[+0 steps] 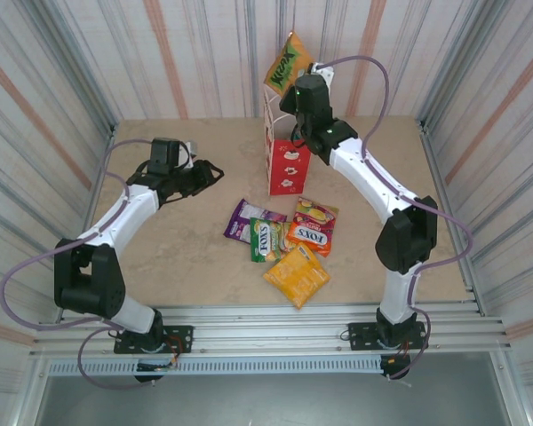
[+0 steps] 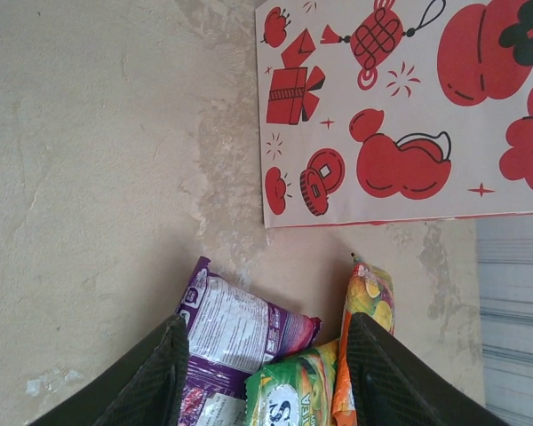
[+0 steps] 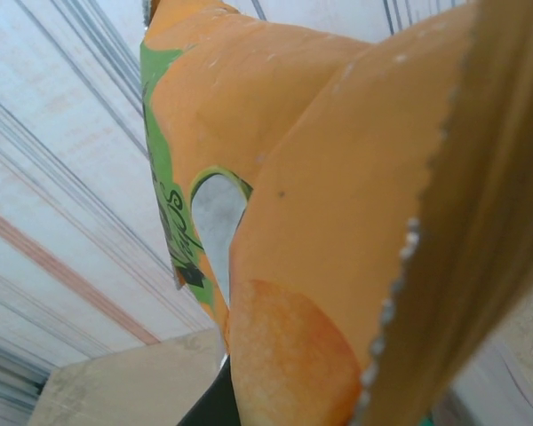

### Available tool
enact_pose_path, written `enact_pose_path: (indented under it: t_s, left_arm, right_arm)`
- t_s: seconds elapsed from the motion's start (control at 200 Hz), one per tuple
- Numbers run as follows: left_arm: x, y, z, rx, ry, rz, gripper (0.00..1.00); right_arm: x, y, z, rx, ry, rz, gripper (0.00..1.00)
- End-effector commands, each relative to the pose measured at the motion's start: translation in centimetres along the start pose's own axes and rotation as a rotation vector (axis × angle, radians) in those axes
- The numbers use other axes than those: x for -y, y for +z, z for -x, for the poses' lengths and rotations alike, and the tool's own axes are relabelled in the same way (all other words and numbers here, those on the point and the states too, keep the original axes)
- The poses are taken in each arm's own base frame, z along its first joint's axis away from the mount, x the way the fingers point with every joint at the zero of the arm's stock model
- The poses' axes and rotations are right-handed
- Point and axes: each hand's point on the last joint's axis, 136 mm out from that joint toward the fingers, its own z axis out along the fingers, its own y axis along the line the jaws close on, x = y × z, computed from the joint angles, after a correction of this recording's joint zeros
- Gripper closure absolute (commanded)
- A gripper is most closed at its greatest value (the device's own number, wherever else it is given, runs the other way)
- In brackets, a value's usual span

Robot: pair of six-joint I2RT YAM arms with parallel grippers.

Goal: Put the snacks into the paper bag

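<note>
While my right pincer [image 1: 296, 82], pinched tight on the orange packet [image 1: 288, 60], hangs above the paper bag [image 1: 286, 169], a skewed release could snag the rim and topple it.

orange packet [image 3: 320, 222]: very close to lens, creased, green lettering at left, serrated edge at right | striped wall [image 3: 62, 177]: behind, left | tabletop [image 3: 115, 382]: lower-left corner

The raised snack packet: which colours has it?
Orange glossy packet with green lettering; clearest from the right wrist.
</note>
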Motion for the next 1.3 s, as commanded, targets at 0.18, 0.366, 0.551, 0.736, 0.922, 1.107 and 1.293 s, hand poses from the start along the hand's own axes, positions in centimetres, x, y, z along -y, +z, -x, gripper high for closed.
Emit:
enact_pose_path:
  t_s: [0.18, 0.366, 0.551, 0.736, 0.922, 1.107, 1.293]
  left_arm:
    - [1.1, -0.3, 0.3, 0.011, 0.027, -0.026, 0.49]
    - [1.2, -0.3, 0.3, 0.012, 0.024, -0.03, 0.49]
    - [1.5, -0.2, 0.1, 0.007, 0.027, -0.032, 0.49]
    - [1.3, -0.3, -0.1, 0.003, 0.026, -0.024, 0.48]
    - [1.2, -0.1, -0.4, -0.001, 0.024, -0.019, 0.49]
    - [1.1, 0.0, -0.7, -0.008, 0.021, -0.017, 0.49]
    - [1.2, -0.2, -0.9, -0.008, 0.023, -0.018, 0.49]
  right_arm:
    - [-1.6, -4.4, 8.9, 0.199, 0.069, 0.119, 0.99]
    - [-0.6, -5.0, 9.3, 0.224, 0.049, 0.081, 0.99]
    - [1.8, -3.2, 6.3, 0.149, 0.03, -0.013, 1.0]
    - [3.2, -1.7, 3.3, 0.08, -0.001, -0.081, 1.0]
    - [3.1, -0.9, 0.9, 0.019, -0.017, -0.082, 1.0]
    - [2.4, -0.4, -1.5, -0.037, -0.032, -0.07, 1.0]
    - [2.1, -0.3, -2.7, -0.06, -0.029, -0.057, 1.0]
